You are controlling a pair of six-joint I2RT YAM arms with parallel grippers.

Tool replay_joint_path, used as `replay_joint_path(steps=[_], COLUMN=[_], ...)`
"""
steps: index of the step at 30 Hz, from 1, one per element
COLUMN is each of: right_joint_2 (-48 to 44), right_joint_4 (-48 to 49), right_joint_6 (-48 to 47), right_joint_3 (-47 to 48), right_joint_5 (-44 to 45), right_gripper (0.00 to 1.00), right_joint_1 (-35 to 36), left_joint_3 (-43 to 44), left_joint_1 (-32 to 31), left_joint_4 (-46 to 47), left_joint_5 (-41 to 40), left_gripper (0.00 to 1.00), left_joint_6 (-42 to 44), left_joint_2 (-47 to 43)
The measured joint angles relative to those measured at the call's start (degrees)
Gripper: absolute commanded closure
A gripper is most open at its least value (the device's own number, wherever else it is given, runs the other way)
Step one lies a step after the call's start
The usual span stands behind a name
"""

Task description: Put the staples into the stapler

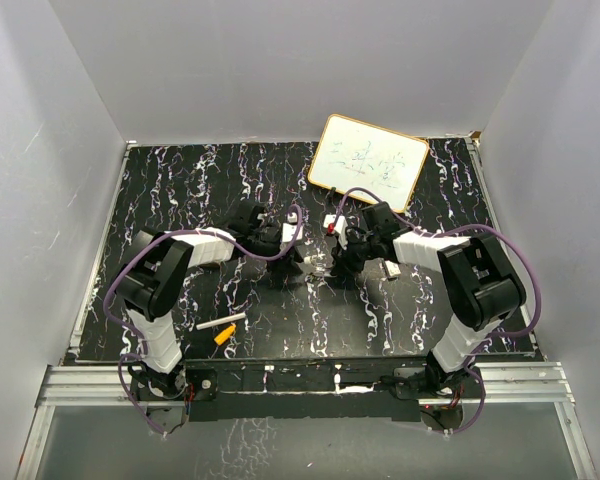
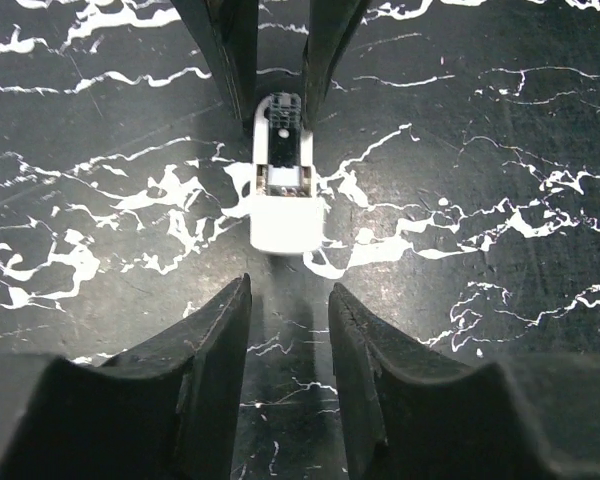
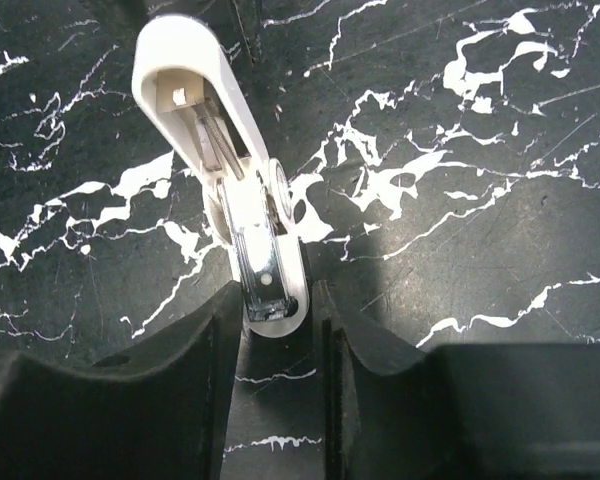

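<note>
Stapler [image 3: 260, 250] — splayed open in right wrist view — between right fingers [image 3: 195, 360]; left fingers [image 2: 205, 345] apart.

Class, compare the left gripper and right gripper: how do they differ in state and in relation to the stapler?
The right gripper is partly open around one end of the stapler; the left gripper holds nothing. The right gripper touches the stapler; the left gripper stands open, short of its other end. Both are black, low over the table, facing each other.
</note>
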Motion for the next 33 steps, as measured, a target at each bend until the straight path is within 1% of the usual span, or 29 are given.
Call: replay_joint_path(steps=[3, 5, 9, 11, 14, 18, 23, 25, 27, 30, 33], right_joint_2=[-0.1, -0.2, -0.3, -0.6, -0.9, -1.7, -5.3, -7.3, -9.5, -11.7, -12.9], right_joint_4=[-1.2, -1.7, -2.3, -2.7, -3.1, -3.9, -4.6, -5.0, -5.8, -7.3, -9.1], right_joint_6=[-0.6, -1.0, -1.8, -1.9, -1.8, -1.4, -0.3, -0.1, 0.4, 1.7, 3.0], right_joint_3=[0.0, 0.0, 0.0, -0.1, -0.2, -0.2, -0.2, -0.1, 0.0, 1.0, 2.8], right_joint_5=[0.5, 0.7, 0.7, 0.7, 0.7, 0.7, 0.9, 0.9, 0.8, 0.8, 0.7], right_gripper=[0.60, 0.59, 0.57, 0.55, 0.50, 0.39, 0.26, 0.24, 0.23, 0.22, 0.21], right_joint_1=[-0.5, -0.7, -1.0, -1.0, -1.0, -1.0, -1.0, -1.0, -1.0, -1.0, -1.0], left_joint_3=[-0.1, -0.1, -0.1, -0.1, -0.1, 0.7, 5.9, 8.4, 9.4, 9.7, 9.7], left_joint_1=[-0.1, -0.1, -0.1, -0.1, -0.1, -0.1, 1.8, 4.0, 9.0, 18.2, 27.9], left_joint_4=[-1.4, -1.9, -3.2, -4.8, -6.7, -10.3, -19.5, -24.5, -27.4, -31.8, -35.2], left_joint_5=[-0.7, -0.9, -1.6, -1.8, -2.5, -3.2, -5.4, -6.9, -7.9, -8.7, -9.2], left_gripper=[0.51, 0.48, 0.38, 0.36, 0.34, 0.31, 0.26, 0.25, 0.24, 0.24, 0.24], left_joint_6=[-1.0, -1.3, -1.3, -0.8, 0.1, 1.1, 1.8, 1.7, 1.9, 2.6, 5.6], left_joint_2=[0.2, 0.2, 0.2, 0.1, -0.7, -2.6, -5.4, -7.6, -9.8, -14.4, -17.7])
